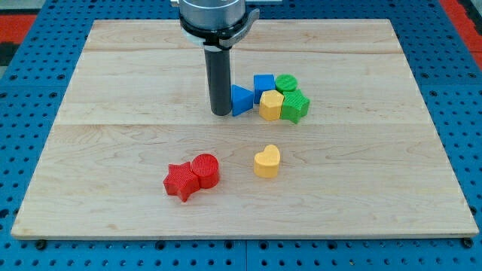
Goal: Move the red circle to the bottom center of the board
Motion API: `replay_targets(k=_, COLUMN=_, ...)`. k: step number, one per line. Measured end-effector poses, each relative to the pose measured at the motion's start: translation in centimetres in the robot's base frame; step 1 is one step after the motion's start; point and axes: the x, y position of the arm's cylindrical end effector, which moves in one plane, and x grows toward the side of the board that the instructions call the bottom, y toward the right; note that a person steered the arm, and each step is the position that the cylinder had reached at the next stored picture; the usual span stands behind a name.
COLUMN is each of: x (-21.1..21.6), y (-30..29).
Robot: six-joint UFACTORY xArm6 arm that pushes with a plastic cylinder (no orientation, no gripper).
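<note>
The red circle (205,169) sits on the wooden board (113,113) left of centre in the lower half, touching a red star (181,181) at its lower left. My tip (221,113) rests on the board well above the red circle, toward the view's top, just left of a blue triangle (241,99) and touching or nearly touching it.
A cluster right of my tip holds a blue cube (263,83), a green circle (286,82), a yellow hexagon (271,105) and a green star (295,106). A yellow heart (266,161) lies right of the red circle. Blue pegboard (30,90) surrounds the board.
</note>
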Motion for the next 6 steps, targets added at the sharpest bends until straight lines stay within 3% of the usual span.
replay_targets(k=3, x=0.2, y=-1.4)
replay_targets(k=6, x=6.8, y=-3.4)
